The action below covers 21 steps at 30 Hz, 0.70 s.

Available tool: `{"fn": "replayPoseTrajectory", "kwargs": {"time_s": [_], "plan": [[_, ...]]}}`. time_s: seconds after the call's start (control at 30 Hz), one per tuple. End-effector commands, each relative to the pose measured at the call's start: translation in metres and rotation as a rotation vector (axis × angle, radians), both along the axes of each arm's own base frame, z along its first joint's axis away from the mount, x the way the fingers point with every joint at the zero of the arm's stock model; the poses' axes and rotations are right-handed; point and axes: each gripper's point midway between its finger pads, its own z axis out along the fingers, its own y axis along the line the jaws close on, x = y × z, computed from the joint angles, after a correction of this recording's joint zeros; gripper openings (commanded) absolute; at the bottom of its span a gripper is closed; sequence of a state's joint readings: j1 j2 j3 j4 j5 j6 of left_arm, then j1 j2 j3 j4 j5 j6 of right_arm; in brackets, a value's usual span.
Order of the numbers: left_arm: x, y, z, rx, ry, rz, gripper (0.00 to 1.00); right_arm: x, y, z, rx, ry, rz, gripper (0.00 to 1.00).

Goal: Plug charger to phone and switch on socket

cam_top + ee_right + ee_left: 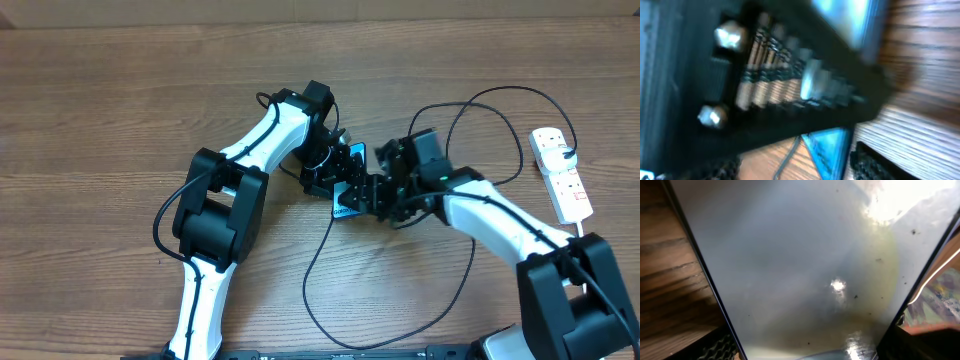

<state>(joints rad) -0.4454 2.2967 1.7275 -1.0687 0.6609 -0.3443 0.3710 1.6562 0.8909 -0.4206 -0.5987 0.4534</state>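
The phone [348,207], blue-screened, is tilted up off the table at the middle between both grippers. My left gripper [343,178] is shut on the phone, whose glossy grey face [805,270] fills the left wrist view, one ribbed finger [715,347] at its edge. My right gripper [382,195] stands open close against the phone's right side. In its blurred view a blue phone corner [830,147] and a stretch of the charger [790,155] lie between the fingers. The charger's thin black cable [320,290] loops across the table towards the socket [562,178]. Its small tip is hidden.
The white socket lies at the far right with a white plug [570,153] in its upper end. The cable [500,92] arcs behind the right arm and curls near the front edge. The left gripper's black body [780,75] crowds the right wrist view.
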Motion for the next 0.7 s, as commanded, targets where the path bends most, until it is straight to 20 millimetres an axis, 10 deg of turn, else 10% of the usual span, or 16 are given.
{"fn": "replayPoseTrajectory", "kwargs": {"time_s": [0.0,0.4,0.67], "plan": [[-0.0115,-0.0020,-0.0178,0.000,0.036,-0.035,0.77,0.0016,0.0163,-0.0044,-0.060,-0.044,-0.010,0.65],[-0.0101,-0.0026,-0.0181,-0.004,0.025,-0.041,0.84,0.0095,0.0212,-0.0070,-0.118,-0.102,-0.050,0.04],[-0.0090,-0.0047,-0.0167,-0.027,0.013,-0.055,0.92,0.0108,0.0196,-0.0061,-0.112,-0.100,-0.054,0.04]]}}
